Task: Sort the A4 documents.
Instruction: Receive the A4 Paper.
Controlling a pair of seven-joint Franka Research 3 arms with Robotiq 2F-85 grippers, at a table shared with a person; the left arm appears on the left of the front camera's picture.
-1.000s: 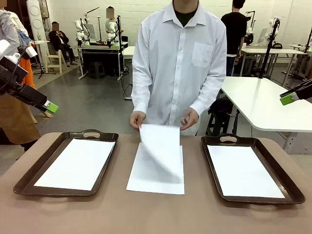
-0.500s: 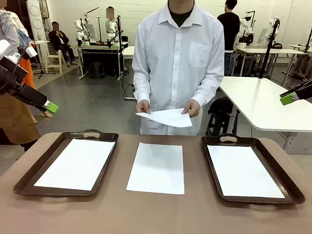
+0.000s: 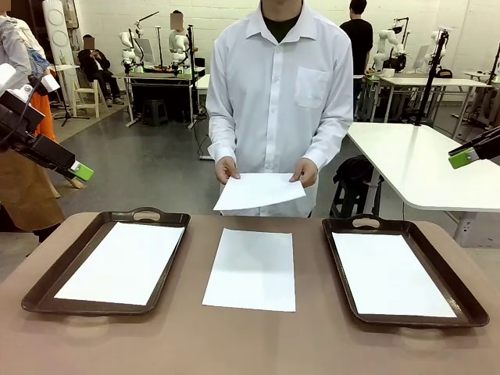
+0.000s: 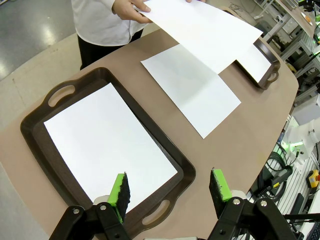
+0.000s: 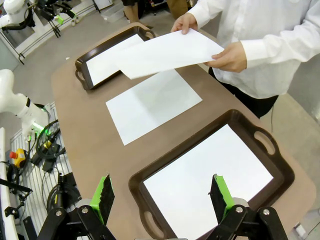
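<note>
Robotics lab: white worktables (image 3: 414, 160), black stand (image 3: 432, 74), cable bundles (image 4: 272, 166), emergency-stop button (image 4: 314, 178), grey floor (image 3: 148, 168).

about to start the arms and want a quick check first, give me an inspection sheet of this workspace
surface: brown table, bare around trays and paper
job's things: left sheet in left tray, right sheet in right tray, middle sheet flat on table, held sheet in person's hands
clutter: nothing seen
grippers: left gripper open, empty, raised; right gripper the same
cables: cables beside the table end
surroundings: person at far side, white tables behind
</note>
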